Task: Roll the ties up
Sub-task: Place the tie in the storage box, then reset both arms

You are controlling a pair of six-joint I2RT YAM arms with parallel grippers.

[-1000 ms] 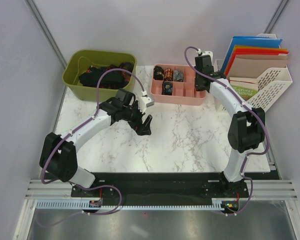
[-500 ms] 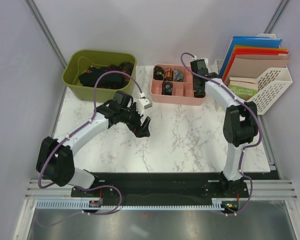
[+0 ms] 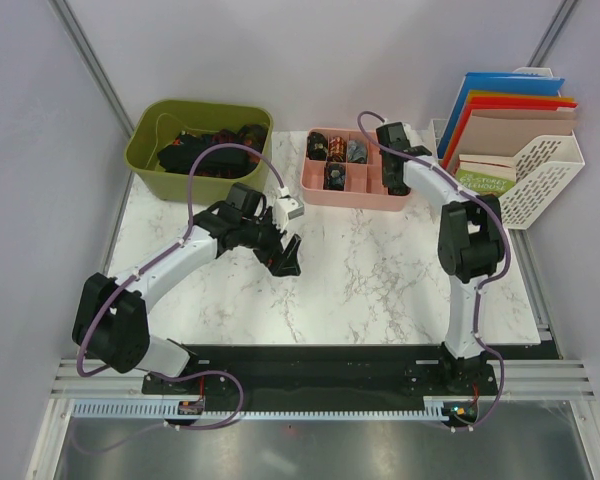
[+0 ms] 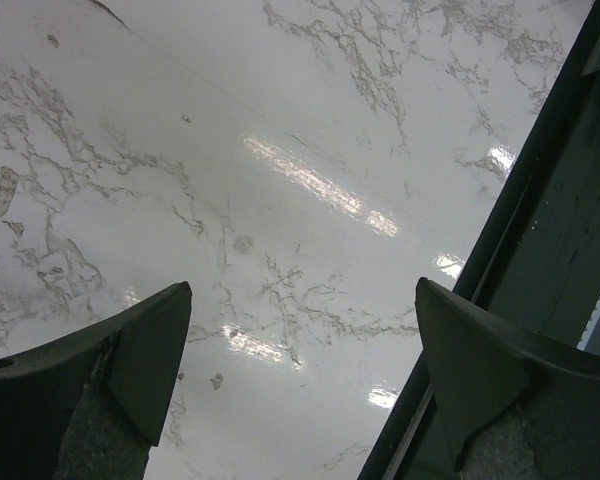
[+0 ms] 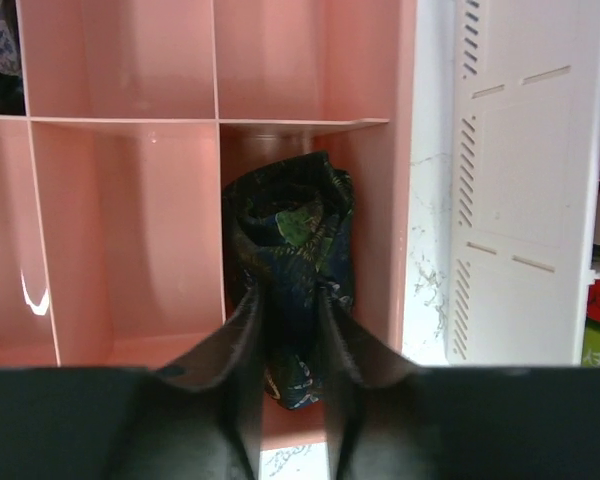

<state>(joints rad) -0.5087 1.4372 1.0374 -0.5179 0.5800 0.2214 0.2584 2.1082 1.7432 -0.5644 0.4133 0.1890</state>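
The marble table [image 3: 380, 280] carries a green bin [image 3: 150, 170] at 10 o'clock, a white file rack [image 3: 550, 180] at 2 o'clock and a pink tray [image 3: 365, 197] of small compartments at 12 o'clock. Loose ties [image 3: 205, 150] lie heaped in the bin, and a few finished rolls [image 3: 332, 150] fill compartments toward the tray's 9 o'clock end. The step in hand looks like stowing a finished roll. The right gripper [image 3: 395, 178] reaches into the tray's 3 o'clock end compartment, beside the rack. Its fingers are narrow, and the rolled tie [image 5: 290, 220] sits between them on the compartment floor. Whether they grip it or only touch it cannot be told. The left gripper [image 3: 285, 255] hangs wide and holds nothing, over bare table at about 9 o'clock from centre. Next, judging from this, the right fingers need to part cleanly and lift straight out so the roll does not unwind. The left arm can then fetch another tie from the bin. A green booklet [image 3: 485, 182] in the rack bears white lettering only partly readable, and no brand shows.
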